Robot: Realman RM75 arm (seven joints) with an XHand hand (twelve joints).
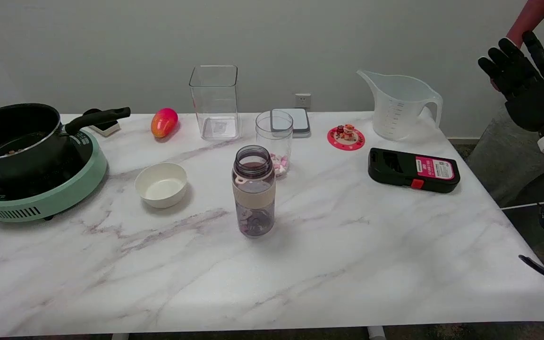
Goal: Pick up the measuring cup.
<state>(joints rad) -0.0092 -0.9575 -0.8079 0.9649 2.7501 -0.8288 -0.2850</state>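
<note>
Upright at far right of white marble bench (347,264): translucent plastic measuring cup (397,106), spout left, handle right. Just beside: black box with pink label (412,176), round red coaster (346,138). Well right, raised: black robot hand (524,82), fingers apart, empty.

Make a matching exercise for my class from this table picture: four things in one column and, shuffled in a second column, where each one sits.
Things:
1. measuring cup
2. black pot
3. white bowl
4. right hand

Places:
A. on the green cooker at the table's left end
B. raised in the air past the table's right edge, holding nothing
C. far right corner of the table, upright
D. left of the tinted bottle

Pairs: 1-C, 2-A, 3-D, 4-B
</note>
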